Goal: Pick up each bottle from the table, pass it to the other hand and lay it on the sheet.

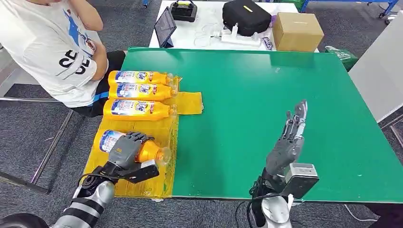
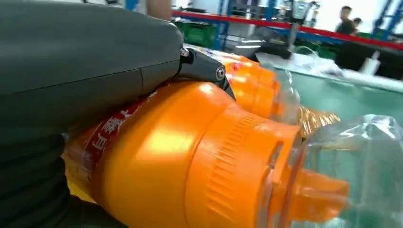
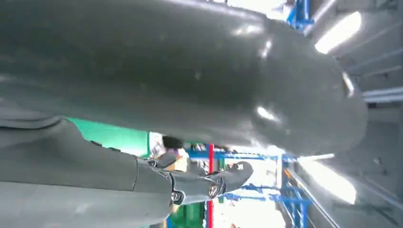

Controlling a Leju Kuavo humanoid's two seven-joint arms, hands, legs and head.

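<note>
Three orange bottles [image 1: 138,92] with blue-and-white labels lie side by side on the yellow sheet [image 1: 189,102] at the green table's left edge. A further orange bottle [image 1: 151,151] is held above the near end of the sheet, and my left hand [image 1: 124,151] wraps over its middle. In the left wrist view this bottle [image 2: 190,161] sits right under the hand, its clear cap [image 2: 351,175] pointing away. My right hand [image 1: 288,141] is raised above the table near the front edge, fingers straight and apart, holding nothing; its fingers [image 3: 209,185] are outstretched in the right wrist view.
A person in a white shirt [image 1: 52,42] sits close to the table's far left corner. Behind the green table [image 1: 285,95], a white table carries a tablet [image 1: 165,26], a black bag [image 1: 246,17] and a cardboard box [image 1: 297,31].
</note>
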